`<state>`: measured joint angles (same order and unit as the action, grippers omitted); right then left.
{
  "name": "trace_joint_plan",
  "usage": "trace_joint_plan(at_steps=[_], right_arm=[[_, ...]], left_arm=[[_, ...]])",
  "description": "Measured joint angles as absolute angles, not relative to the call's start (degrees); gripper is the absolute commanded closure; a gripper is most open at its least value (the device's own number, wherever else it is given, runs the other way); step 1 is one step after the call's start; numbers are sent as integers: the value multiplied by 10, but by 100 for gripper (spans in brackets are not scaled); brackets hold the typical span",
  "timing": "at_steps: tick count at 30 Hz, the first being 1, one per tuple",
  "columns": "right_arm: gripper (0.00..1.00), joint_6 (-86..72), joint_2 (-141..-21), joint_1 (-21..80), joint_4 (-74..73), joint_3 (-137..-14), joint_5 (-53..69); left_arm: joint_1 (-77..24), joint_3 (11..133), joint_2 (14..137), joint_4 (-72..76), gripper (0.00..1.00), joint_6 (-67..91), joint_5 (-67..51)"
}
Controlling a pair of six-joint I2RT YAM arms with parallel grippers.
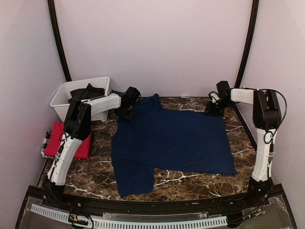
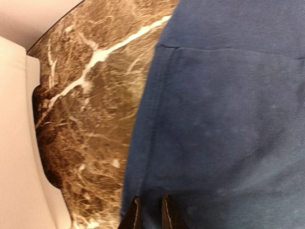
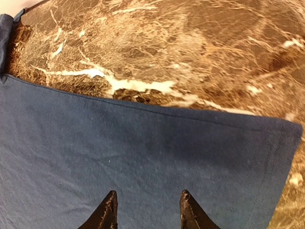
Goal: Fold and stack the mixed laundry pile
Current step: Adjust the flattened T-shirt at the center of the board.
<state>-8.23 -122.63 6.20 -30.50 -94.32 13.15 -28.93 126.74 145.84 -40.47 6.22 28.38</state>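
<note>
On the brown marble tabletop, the left gripper meets the far left edge of a spread navy blue T-shirt, its fingers nearly together; whether it is grasping cannot be told. The right gripper stands parted over the far right corner. A folded red T-shirt lies beside a white plastic bin at the left.

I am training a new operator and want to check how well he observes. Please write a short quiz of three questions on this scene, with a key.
1. True or false: the navy blue T-shirt lies spread out on the table.
2. Where is the red T-shirt? A) on top of the blue one; B) at the table's left edge; C) held up in the air.
3. Which has its fingers wider apart, the left gripper or the right gripper?

Key: 1 true; 2 B; 3 the right gripper.
</note>
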Motion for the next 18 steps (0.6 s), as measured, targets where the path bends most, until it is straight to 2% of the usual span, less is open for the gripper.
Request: trace_joint_plan(at_steps=[13, 15, 18], right_arm=[[60, -65, -1321, 87, -359, -1056, 116], [58, -65, -1331, 87, -367, -1074, 115], [53, -65, -1339, 87, -373, -1093, 116]], left_arm=[[-245, 1276, 1462, -439, 88, 56, 310], [-236, 1283, 1465, -445, 84, 55, 309], [-227, 1299, 1468, -458, 72, 53, 299]])
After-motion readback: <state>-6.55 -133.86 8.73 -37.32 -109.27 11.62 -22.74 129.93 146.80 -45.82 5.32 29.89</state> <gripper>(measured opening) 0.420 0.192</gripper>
